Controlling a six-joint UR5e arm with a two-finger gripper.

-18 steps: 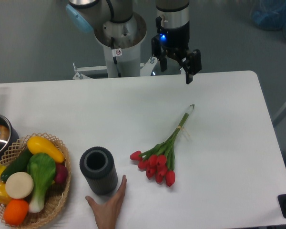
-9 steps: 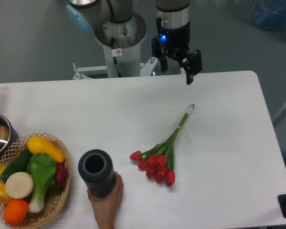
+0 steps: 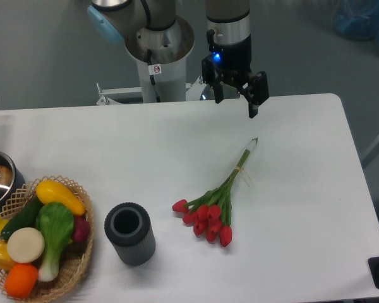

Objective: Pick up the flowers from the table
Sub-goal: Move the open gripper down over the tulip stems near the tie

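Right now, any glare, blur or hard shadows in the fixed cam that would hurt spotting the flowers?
Fixed camera: lighting even and soft; the flowers sharp against the white table, only faint shadows beneath them; no glare on the tabletop; the gripper in focus, blue indicator light lit on its body.

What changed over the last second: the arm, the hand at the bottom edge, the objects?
The person's hand, which gripped the dark cylinder half a second ago, has let go and left view. The gripper, open, dropped slightly toward the table. The flowers and basket stayed put.
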